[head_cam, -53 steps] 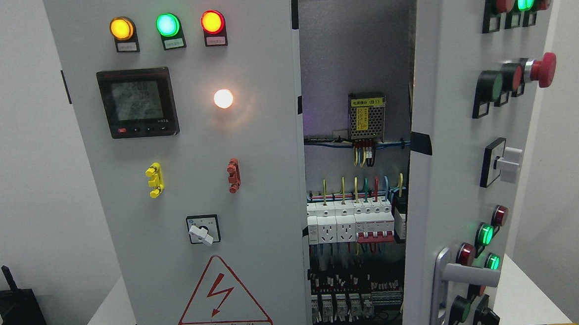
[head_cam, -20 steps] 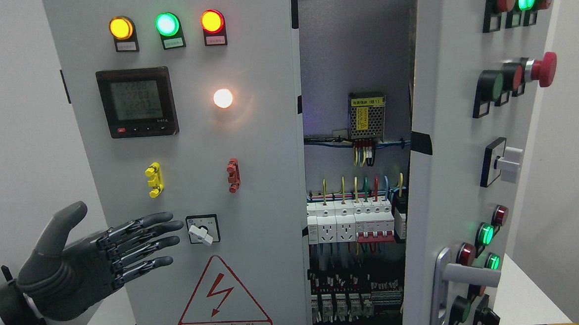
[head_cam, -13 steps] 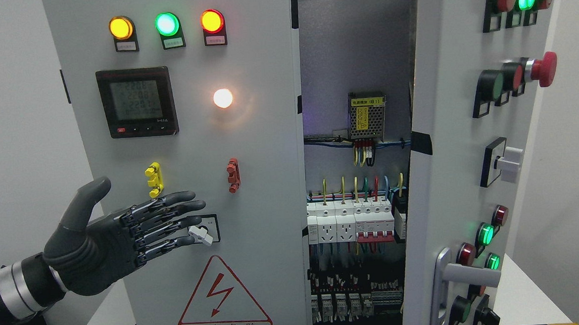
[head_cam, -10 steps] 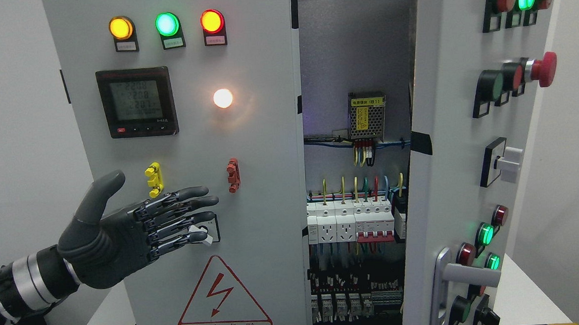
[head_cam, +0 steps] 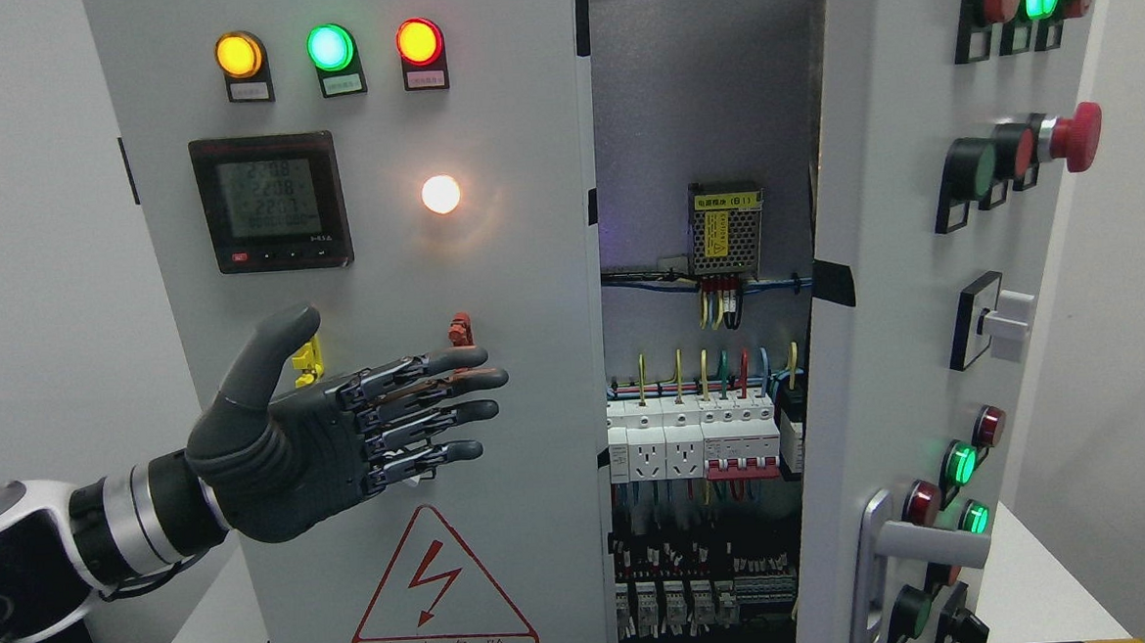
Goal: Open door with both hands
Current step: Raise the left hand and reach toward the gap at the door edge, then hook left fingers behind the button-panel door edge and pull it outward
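single head-mounted view, facing the electrical cabinet (head_cam: 384,273) straight on at close range; cabinet fills the frame, its top and base cropped; no second view.

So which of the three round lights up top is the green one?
The middle light, between the yellow light on its left and the red light on its right.
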You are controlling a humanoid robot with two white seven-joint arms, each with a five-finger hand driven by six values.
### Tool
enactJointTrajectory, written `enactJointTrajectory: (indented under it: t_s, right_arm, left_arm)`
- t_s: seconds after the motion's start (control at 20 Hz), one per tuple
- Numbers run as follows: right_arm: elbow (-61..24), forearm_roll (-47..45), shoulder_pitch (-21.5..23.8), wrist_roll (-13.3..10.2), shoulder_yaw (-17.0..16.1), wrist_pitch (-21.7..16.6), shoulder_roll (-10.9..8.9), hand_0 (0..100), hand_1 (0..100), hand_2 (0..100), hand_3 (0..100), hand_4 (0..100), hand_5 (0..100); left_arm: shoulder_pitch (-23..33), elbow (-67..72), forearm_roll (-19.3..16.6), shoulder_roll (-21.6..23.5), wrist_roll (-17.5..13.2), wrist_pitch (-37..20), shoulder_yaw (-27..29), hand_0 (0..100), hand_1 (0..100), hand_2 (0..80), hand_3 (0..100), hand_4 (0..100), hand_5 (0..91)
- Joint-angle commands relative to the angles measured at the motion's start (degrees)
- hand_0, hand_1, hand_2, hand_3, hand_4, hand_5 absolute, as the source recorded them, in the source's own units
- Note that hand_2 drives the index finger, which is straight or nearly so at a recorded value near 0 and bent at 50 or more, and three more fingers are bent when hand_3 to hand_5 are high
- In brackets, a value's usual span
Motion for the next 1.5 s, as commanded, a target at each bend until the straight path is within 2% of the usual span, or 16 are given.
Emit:
enactJointTrajectory:
  t_s: [0.0,0.25,0.65,0.9,1.45]
  right_arm:
    - [0.0,0.0,0.0,-0.28,0.0,-0.04,0.0,0,0,0,0,0,0]
    - [0.0,0.0,0.0,-0.28,0.0,-0.04,0.0,0,0,0,0,0,0]
    - [0.0,0.0,0.0,-0.28,0.0,-0.04,0.0,0,0,0,0,0,0]
    - [0.0,0.0,0.0,-0.28,0.0,-0.04,0.0,0,0,0,0,0,0]
    - [0.0,0.0,0.0,-0.28,0.0,-0.04,0.0,0,0,0,0,0,0]
  left_arm:
    - [-4.97,3.13,2.02,-9.22,-0.03,1.32,-6.53,0,0,0.0,0,4,0.0]
    - [-8.05,6.55,2.11,-16.7,-0.12,4.49,-6.27,0,0,0.0,0,4,0.0]
    - [-10.08,9.1,2.46,-25.05,-0.12,6.69,-3.81,0,0,0.0,0,4,0.0]
    - [-10.08,13.15,1.76,-32.6,0.23,13.1,0.5,0,0,0.0,0,4,0.0]
    - [-10.08,13.15,1.4,-37.01,1.9,12.58,0.77,0,0,0.0,0,4,0.0]
